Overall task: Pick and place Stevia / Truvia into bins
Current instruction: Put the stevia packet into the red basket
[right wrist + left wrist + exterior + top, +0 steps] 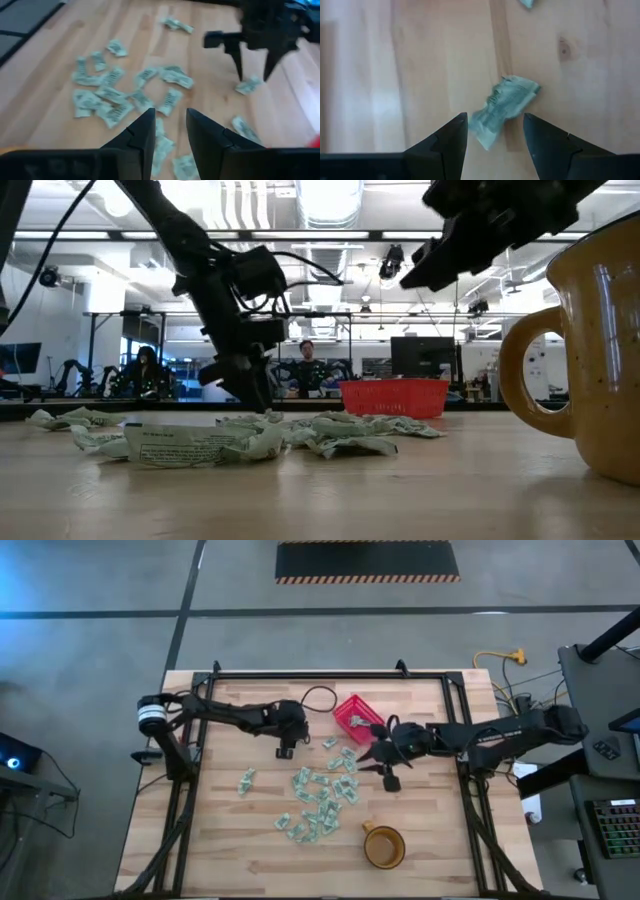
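Note:
Many pale green and white Stevia sachets [322,798] lie scattered flat on the middle of the wooden table. The red basket [356,712] stands toward the far edge with a sachet inside. My left gripper [495,121] is open and low over the table, left of the basket. Its fingers stand on either side of one crumpled sachet [506,102], also seen from the right wrist [248,85], and I see no touch. My right gripper [170,117] is open and empty. It hangs raised over the pile's right edge [385,766].
An amber-brown cup [383,846] stands near the near edge, right of the pile, and looms large in the low view [590,350]. A black cable loop [320,697] sticks out from my left wrist above the table. Bare wood stretches along the table's left side [210,830]. People sit in the room beyond.

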